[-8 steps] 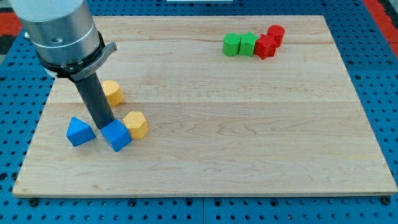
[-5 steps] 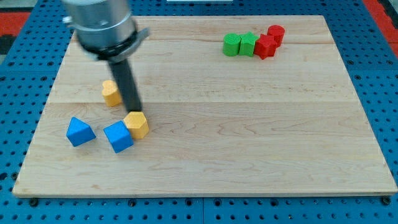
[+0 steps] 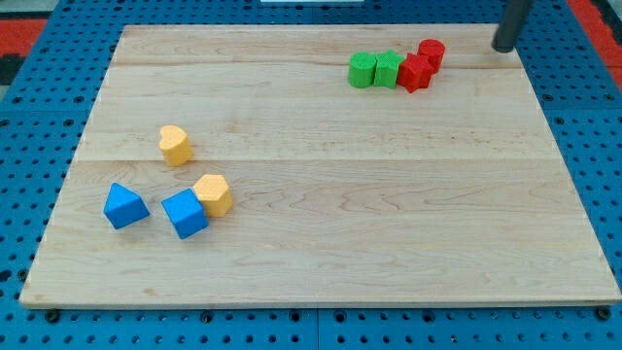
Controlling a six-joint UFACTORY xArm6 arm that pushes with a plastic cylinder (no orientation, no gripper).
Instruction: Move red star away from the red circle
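Camera view — landmark: red star
Desk: pale wooden board lying on a blue pegboard; carries eight small blocks in two groups.
Red star: near the view's top right of the desk, sitting flat.
Red circle: touching the red star on its upper-right side.
Green blocks: one touching the red star's left side, shape unclear; a second, rounder one just left of that — the four form a tight row.
My tip: dark rod end, up and to the view's right of the red star, beyond the red circle and apart from both; touches no block.
Pincer: none on this arm, so nothing is released or clenched — the rod only pushes.
Far group: two yellow blocks, a blue cube and a blue triangular block, all well apart from the red star toward the view's lower left.
Handling (judged): the red star looks small, rigid and light, likely to slide easily on smooth wood; its points may make it turn under an off-centre push.
Contact point (judged): the upper edge beside the red circle, pushing toward the view's bottom; a push from the right would drive it into the green blocks.
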